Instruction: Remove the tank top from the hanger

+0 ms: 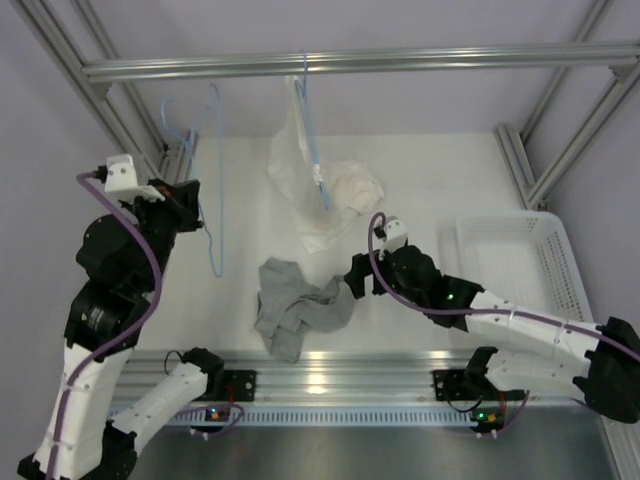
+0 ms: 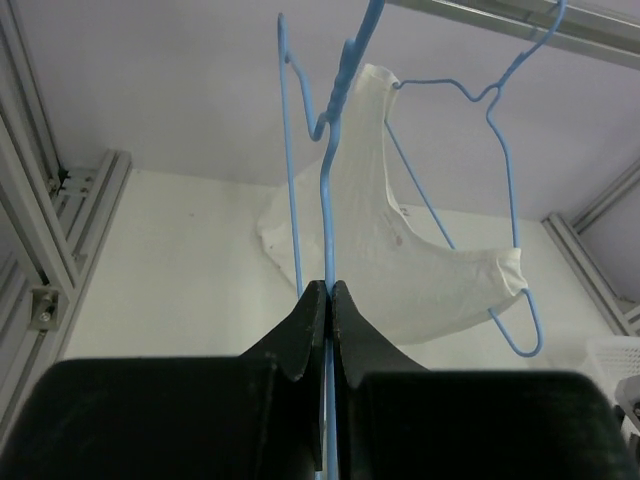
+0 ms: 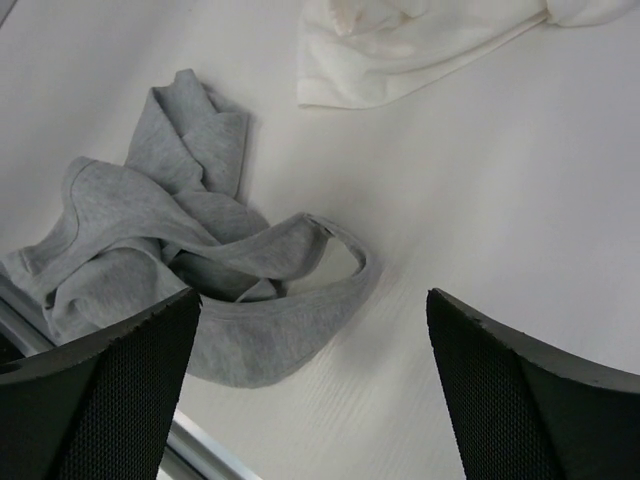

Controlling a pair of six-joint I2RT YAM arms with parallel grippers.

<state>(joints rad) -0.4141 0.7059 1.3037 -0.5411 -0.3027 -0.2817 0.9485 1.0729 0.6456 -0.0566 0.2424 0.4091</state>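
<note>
My left pincer (image 1: 186, 203) (image 2: 327, 290) is clamped tight on the hanger (image 1: 218, 240) (image 2: 325, 220), the two fingers pressed together with the thin blue wire pinched between them. The hanger is held up in the air at the left of the table (image 1: 430, 180), its wire bare. My right pincer (image 1: 352, 276) (image 3: 310, 300) has its fingers spread wide with nothing between them, and it hangs low over the table just beside the right edge of the tank top (image 1: 295, 310) (image 3: 150, 230). The tank top lies off the hanger in a crumpled grey heap on the table near the front edge, between my two arms, with one narrow strap looped out toward my open fingers. Behind it the white garment (image 1: 320, 200) (image 2: 400, 270) hangs on a second blue hanger (image 1: 315, 160) (image 2: 510, 200), its lower part pooled on the table. A white basket (image 1: 520, 260) stands at the right, well apart from the tank top.
</note>
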